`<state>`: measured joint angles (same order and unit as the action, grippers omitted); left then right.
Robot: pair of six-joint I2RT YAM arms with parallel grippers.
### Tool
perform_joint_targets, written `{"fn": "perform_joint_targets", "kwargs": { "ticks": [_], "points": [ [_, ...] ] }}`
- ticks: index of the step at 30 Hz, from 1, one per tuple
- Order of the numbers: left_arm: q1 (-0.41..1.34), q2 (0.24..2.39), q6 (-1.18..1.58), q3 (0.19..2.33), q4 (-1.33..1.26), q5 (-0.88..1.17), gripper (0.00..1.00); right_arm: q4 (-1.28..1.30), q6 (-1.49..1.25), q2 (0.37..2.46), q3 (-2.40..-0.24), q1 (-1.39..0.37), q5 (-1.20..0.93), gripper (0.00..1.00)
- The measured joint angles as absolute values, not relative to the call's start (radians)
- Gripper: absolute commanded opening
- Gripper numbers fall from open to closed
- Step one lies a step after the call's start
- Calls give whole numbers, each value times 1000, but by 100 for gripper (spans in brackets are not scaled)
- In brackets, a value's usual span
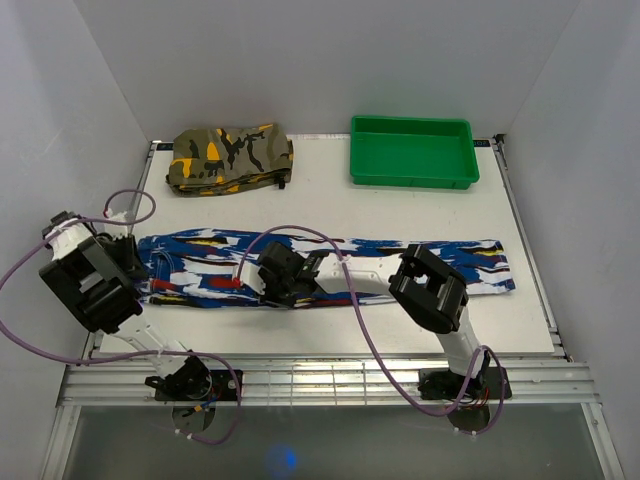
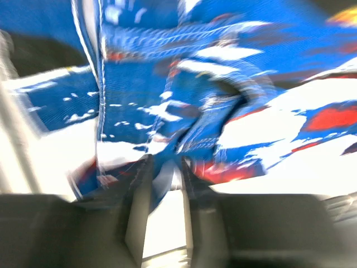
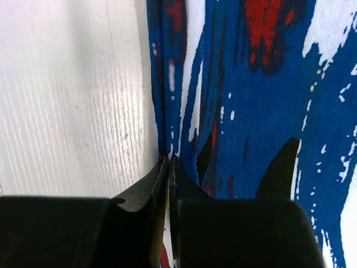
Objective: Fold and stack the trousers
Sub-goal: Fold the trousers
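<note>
The trousers (image 1: pixel 420 265), royal-blue print with white, red and black streaks, lie in a long band across the table (image 1: pixel 320 205), folded lengthwise. My left gripper (image 1: pixel 138 272) is at their left end. In the blurred left wrist view its fingers (image 2: pixel 163 164) stand a little apart with bunched blue fabric (image 2: pixel 223 84) caught between the tips. My right gripper (image 1: pixel 283 297) is at the near edge of the band's middle. In the right wrist view its jaws (image 3: pixel 168 162) are pressed together on the thin fabric edge (image 3: pixel 268 100).
An olive-brown camouflage folded garment (image 1: pixel 228 157) lies at the back left. A green tray (image 1: pixel 414 124) stands at the back right. White walls close in the sides and back. Purple cables loop over both arms.
</note>
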<state>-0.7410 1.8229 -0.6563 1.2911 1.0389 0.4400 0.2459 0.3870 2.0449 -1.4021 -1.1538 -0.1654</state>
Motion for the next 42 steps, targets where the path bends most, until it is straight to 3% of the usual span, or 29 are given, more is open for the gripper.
{"fn": "perform_joint_targets", "kwargs": {
  "ticks": [1,2,3,7,11,14,16,17,20,22,28,36,42],
  "points": [
    [-740,1797,-673,1308,1039,471,58,253,376,2054,-1417,-1153,-169,8],
    [-738,1780,-683,1325,1041,492,63,262,370,2061,-1428,-1153,-172,8],
    [-733,1757,-682,1355,1048,521,76,272,361,2070,-1443,-1153,-175,8],
    [-713,1700,-668,1438,1058,596,77,289,331,2096,-1484,-1152,-187,8],
    [-687,1655,-645,1450,1071,666,69,290,307,2105,-1498,-1152,-187,8],
    [-641,1606,-628,1354,1057,700,54,289,294,2105,-1498,-1152,-186,10],
    [-579,1570,-610,1229,1051,707,47,289,288,2104,-1498,-1152,-185,20],
    [-547,1557,-599,1156,1034,708,37,290,287,2101,-1497,-1152,-186,32],
    [-480,1575,-557,982,1008,682,22,290,294,2066,-1458,-1147,-186,55],
    [-483,1628,-538,935,983,643,21,314,308,1999,-1390,-1140,-191,61],
    [-493,1714,-491,931,926,595,20,395,381,1698,-1166,-1016,-189,52],
    [-492,1719,-476,938,927,577,20,529,579,1336,-839,-640,-90,45],
    [-492,1730,-461,945,931,577,19,611,670,1262,-787,-598,-83,41]
  ]
}}
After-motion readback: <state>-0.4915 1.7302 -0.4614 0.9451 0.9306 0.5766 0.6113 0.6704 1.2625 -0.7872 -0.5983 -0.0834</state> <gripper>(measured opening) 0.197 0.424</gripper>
